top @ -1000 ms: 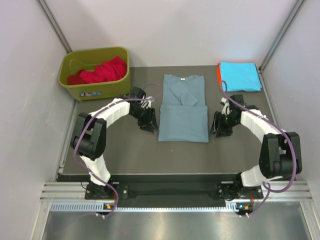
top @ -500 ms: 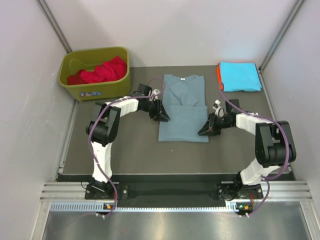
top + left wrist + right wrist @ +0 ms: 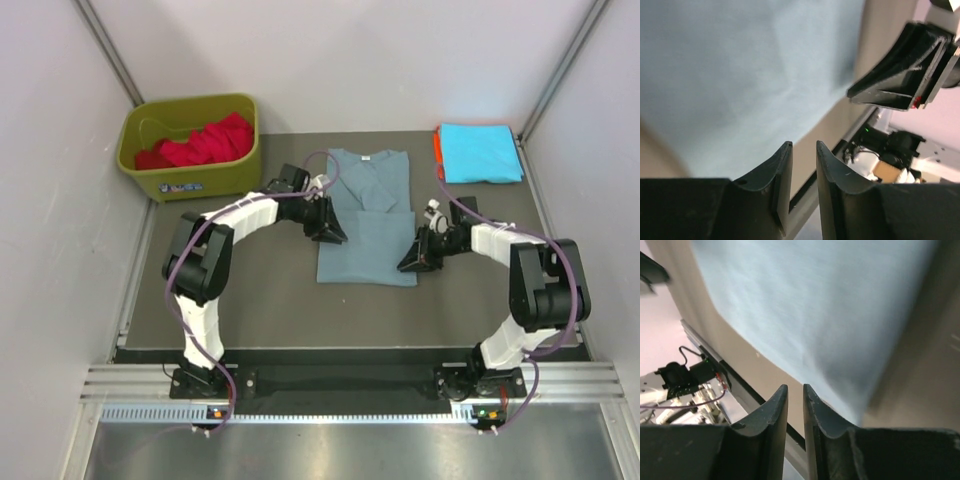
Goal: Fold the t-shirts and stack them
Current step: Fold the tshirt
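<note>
the grey-blue shirt [image 3: 365, 235] lies flat in the middle of the table [image 3: 250, 300], neck end away from the arms, with a small label [image 3: 366, 157] at the collar. its sleeves are turned in over the chest. its near part shows as a neat rectangle with a straight edge running across the shirt.

the left gripper [image 3: 338, 236] is in the air over the shirt's left part, near that cross edge, and points in towards the cloth. the right gripper [image 3: 404, 265] is down at the right edge, a little nearer the arms, and also points inward. the two face each other across the shirt.

in the left wrist view the fingers [image 3: 772, 175] stand close, with only a narrow slit between them, and pale cloth fills the view beyond the tips. nothing shows inside the slit, and the tips are well above the cloth. they do not pinch the shirt. the right wrist view is much the same: the fingers [image 3: 771, 415] are nearly together, the shirt spreads just past them, and any hold on it cannot be told.

a folded cyan shirt [image 3: 480, 152] sits in the far right corner on an orange shirt [image 3: 437, 150], of which only the left edge shows. a red shirt [image 3: 205, 140] is heaped in the bin [image 3: 190, 178] at the far left corner.
</note>
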Robot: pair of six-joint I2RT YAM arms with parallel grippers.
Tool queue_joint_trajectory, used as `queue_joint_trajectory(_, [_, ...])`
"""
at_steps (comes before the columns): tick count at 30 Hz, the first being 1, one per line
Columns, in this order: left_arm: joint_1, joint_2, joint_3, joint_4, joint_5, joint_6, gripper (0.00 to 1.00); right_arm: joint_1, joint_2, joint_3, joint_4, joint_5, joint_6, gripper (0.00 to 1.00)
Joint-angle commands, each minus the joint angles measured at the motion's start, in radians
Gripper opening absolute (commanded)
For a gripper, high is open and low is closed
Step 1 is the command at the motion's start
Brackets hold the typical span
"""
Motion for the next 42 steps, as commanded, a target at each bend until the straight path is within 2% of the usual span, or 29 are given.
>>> queue_joint_trajectory(1, [-0.059,-0.035,-0.041,0.113,0.077,-0.063,0.3,0.072,-0.018,0.049,0.079,-0.048,0.05,0.2])
queue_joint_trajectory(4, [-0.105,0.011,-0.047,0.158,0.1,-0.102,0.31,0.144,0.034,0.043,0.172,-0.092,0.112,0.2])
queue_joint_trajectory(7, [-0.13,0.053,-0.055,0.164,0.082,-0.093,0.32,0.144,0.062,0.004,0.218,-0.086,0.124,0.21])
queue_joint_trajectory(13, [-0.109,0.041,-0.174,0.124,0.023,-0.018,0.31,0.018,0.062,-0.102,0.201,-0.06,0.049,0.22])
queue_joint_trajectory(18, [-0.078,-0.01,-0.257,0.024,-0.015,0.105,0.32,-0.075,0.033,-0.128,0.097,0.003,-0.027,0.23])
queue_joint_trajectory(23, [-0.072,-0.096,-0.222,-0.069,-0.023,0.179,0.35,-0.075,-0.065,-0.092,0.005,0.03,-0.041,0.24])
queue_joint_trajectory(27, [-0.043,-0.093,-0.136,-0.072,-0.018,0.157,0.35,-0.075,-0.073,-0.012,0.023,-0.005,0.012,0.26])
queue_joint_trajectory(30, [0.005,-0.015,-0.044,-0.01,0.006,0.105,0.35,-0.075,0.046,0.083,0.097,-0.036,0.079,0.27])
queue_joint_trajectory(34, [0.08,0.124,0.039,0.203,0.052,-0.002,0.34,-0.075,0.197,0.198,0.276,-0.109,0.195,0.27])
queue_joint_trajectory(37, [0.112,0.21,0.103,0.254,0.068,-0.044,0.34,-0.075,0.292,0.275,0.379,-0.151,0.291,0.25])
queue_joint_trajectory(39, [0.128,0.241,0.117,0.325,0.08,-0.085,0.34,-0.075,0.365,0.348,0.402,-0.158,0.308,0.24])
queue_joint_trajectory(42, [0.151,0.284,0.149,0.319,0.063,-0.09,0.34,-0.111,0.446,0.43,0.401,-0.166,0.315,0.23])
